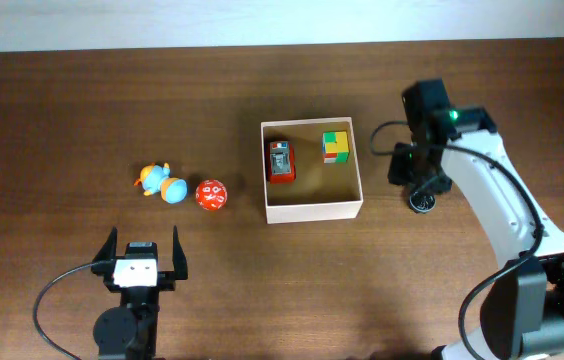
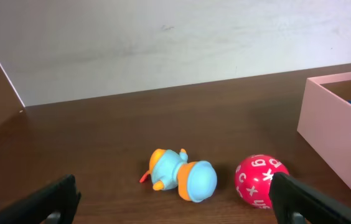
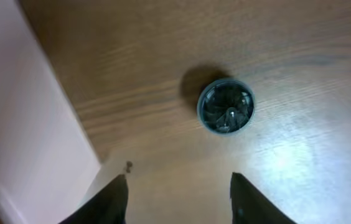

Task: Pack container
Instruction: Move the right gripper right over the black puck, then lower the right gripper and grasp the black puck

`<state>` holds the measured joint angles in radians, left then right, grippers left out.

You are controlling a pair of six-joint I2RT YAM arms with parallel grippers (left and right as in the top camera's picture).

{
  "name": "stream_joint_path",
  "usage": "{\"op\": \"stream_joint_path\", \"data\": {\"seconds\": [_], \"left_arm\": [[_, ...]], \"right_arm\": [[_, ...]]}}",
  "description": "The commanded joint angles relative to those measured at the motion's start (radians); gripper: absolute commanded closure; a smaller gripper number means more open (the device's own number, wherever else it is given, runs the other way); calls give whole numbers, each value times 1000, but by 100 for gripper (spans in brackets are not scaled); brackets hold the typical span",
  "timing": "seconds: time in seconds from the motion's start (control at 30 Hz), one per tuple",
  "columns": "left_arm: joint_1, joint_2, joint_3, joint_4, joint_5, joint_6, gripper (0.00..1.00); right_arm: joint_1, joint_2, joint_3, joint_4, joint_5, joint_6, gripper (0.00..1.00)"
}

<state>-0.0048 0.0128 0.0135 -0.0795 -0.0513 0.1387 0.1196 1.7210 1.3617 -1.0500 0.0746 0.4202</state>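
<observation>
We are hovering the right gripper (image 3: 177, 183) over the brown wooden table (image 3: 300, 50). Its fingers are standing apart with nothing between them, and the small dark round disc (image 3: 226, 106) is lying just ahead of the fingertips, a little right of their midline. Being round, it is offering no long axis, so we are judging that any approach angle would serve. The square shallow container with thin white walls and a tan cardboard floor (image 1: 312, 212) is sitting mid-table, near the disc on its left. It is already holding a red boxy toy (image 1: 281, 162) and a multicoloured cube (image 1: 336, 146). The right arm is plainly the nearer one to the disc. The left gripper (image 1: 144, 245) is resting with fingers spread wide and empty, facing a blue-and-orange duck toy (image 2: 183, 175) and a red ball with white letters (image 2: 261, 180), both lying outside the container's left wall.
</observation>
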Motion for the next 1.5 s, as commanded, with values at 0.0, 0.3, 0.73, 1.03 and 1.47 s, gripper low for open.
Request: {"op": "stream_joint_path", "data": {"seconds": [0.0,0.3,0.73,1.03,1.47], "left_arm": [[-4,-6,-5,-1,11,13,1],[-4,-6,-5,-1,11,13,1],[-4,-6,-5,-1,11,13,1],[-4,-6,-5,-1,11,13,1],[-4,-6,-5,-1,11,13,1]], "right_arm": [[-3,-18,-159,142,-55,-80,51],[-49,-18,-320,371,-69,-159,50],[-134,-20,-305,404,-44,-266,40],[-163,-20,-298,427,-148,-364,36],[-168,-21,-213,393,-92,-360,35]]}}
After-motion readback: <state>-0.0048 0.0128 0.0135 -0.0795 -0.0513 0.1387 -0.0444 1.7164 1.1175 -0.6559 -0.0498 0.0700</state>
